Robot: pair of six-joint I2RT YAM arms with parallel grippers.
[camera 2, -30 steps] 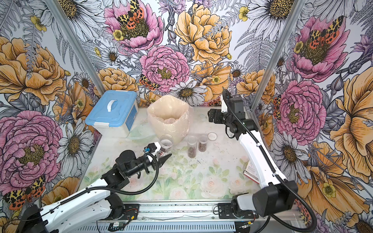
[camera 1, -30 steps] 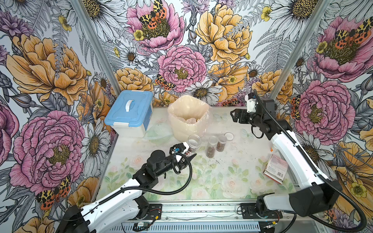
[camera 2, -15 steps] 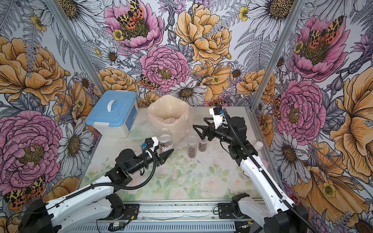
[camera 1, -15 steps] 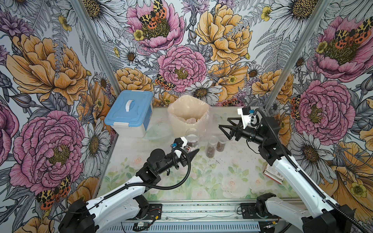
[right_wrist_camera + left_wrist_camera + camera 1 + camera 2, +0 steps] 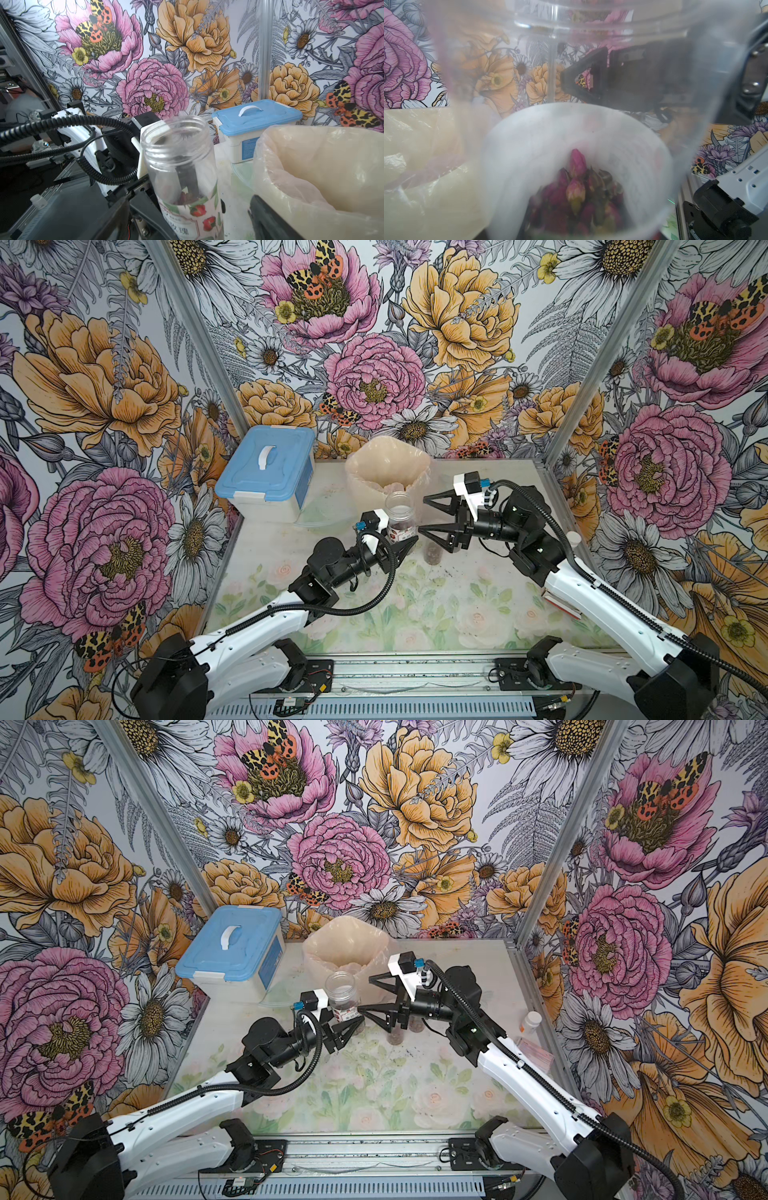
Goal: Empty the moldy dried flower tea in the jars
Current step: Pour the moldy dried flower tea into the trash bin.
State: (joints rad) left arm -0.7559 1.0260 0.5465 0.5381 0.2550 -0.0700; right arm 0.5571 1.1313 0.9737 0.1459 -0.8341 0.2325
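My left gripper point(image 5: 398, 546) point(image 5: 347, 1025) is shut on the lower part of the tall jar point(image 5: 400, 516) point(image 5: 341, 997) point(image 5: 180, 166), which has a red-and-white label. This jar stands upright, lidless, just in front of the bag. Pink-red moldy dried flower tea point(image 5: 577, 193) point(image 5: 185, 196) lies in its bottom. My right gripper point(image 5: 423, 515) point(image 5: 365, 996) point(image 5: 190, 199) is open, its fingertips just short of the jar, not touching it. A small jar point(image 5: 433, 553) point(image 5: 395, 1038) of dark tea stands below the right gripper. Another small jar point(image 5: 415, 1027) is half hidden behind it.
A cream plastic bag point(image 5: 386, 472) point(image 5: 311, 166) stands open at the back middle. A blue-lidded box point(image 5: 266, 477) sits at the back left. A white-capped bottle point(image 5: 532, 1021) and a pink packet point(image 5: 536, 1052) lie by the right wall. Dark specks dot the table point(image 5: 415, 614).
My right arm has swung from the back right down and leftward, and its open gripper now points at the tall jar. My left gripper has raised the jar slightly towards the bag.
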